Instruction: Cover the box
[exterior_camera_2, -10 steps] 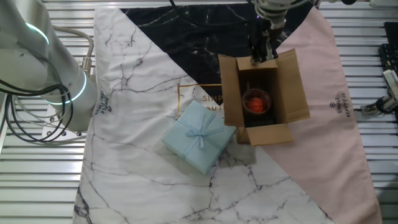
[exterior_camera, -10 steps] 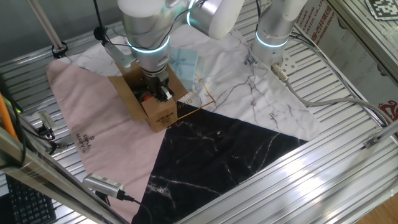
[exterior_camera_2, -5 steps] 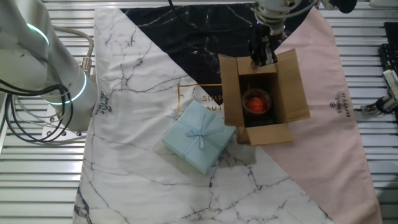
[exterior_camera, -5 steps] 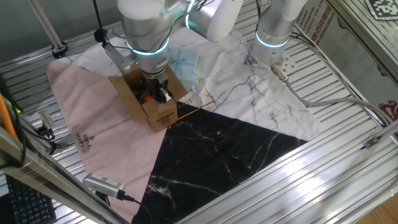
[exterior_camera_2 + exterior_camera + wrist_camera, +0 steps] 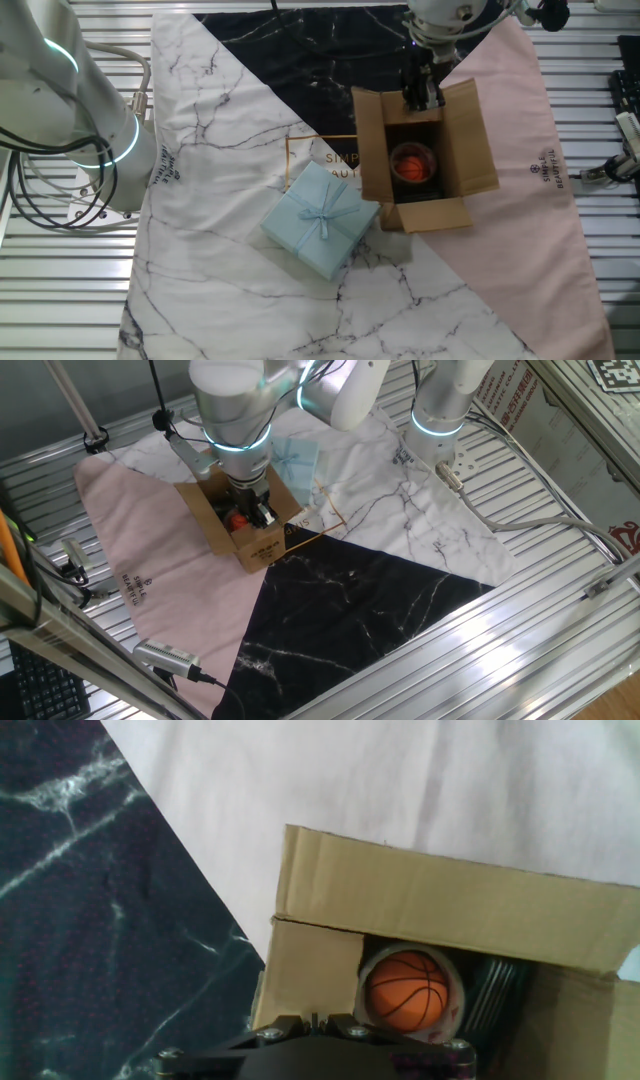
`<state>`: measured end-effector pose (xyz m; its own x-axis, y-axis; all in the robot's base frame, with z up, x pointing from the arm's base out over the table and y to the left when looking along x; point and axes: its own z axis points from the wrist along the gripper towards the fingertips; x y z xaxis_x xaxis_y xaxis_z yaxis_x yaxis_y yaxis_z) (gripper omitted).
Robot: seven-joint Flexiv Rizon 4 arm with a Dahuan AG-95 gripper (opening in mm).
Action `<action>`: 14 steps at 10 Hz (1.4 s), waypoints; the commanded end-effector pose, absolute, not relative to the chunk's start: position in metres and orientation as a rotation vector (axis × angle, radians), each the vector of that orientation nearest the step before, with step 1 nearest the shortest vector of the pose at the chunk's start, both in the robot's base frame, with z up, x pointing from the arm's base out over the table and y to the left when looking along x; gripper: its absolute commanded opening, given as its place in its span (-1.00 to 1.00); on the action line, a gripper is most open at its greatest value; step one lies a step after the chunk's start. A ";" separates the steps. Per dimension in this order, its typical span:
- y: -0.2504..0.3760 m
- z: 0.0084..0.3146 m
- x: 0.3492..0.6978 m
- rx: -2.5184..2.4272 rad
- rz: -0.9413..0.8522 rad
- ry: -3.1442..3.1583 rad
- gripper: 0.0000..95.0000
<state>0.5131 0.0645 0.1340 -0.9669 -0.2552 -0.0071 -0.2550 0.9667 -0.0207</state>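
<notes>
The box [image 5: 252,547] [image 5: 476,141] [image 5: 440,905] is a small brown carton on the pink and black cloth, its side flaps spread open. An orange ball in a clear cup [image 5: 410,163] [image 5: 405,992] sits inside. My gripper [image 5: 262,512] [image 5: 420,98] [image 5: 312,1018] hangs at the box's end nearest the black cloth. Its jaws are pressed together at the upright flap there; in the hand view the cardboard runs down behind them. Part of the flap is hidden by the fingers.
A pale blue gift box with a bow [image 5: 320,220] [image 5: 296,460] lies just beside the carton on the white marble cloth. A second arm's base [image 5: 95,135] [image 5: 440,410] stands at the cloth's edge. A camera with a cable [image 5: 168,657] is mounted on the frame by the cloth.
The gripper has lowered slightly at the box's end flap, staying shut. The box, ball and gift box have not moved.
</notes>
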 end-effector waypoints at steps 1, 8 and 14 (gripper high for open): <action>0.064 0.132 0.513 -0.399 -0.033 3.105 -1.00; 0.066 0.120 0.515 -0.378 -0.028 3.105 -1.00; 0.066 0.118 0.514 -0.380 -0.034 3.102 -1.00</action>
<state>0.5140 0.0656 0.1185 -0.9703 -0.2415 -0.0125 -0.2412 0.9702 -0.0225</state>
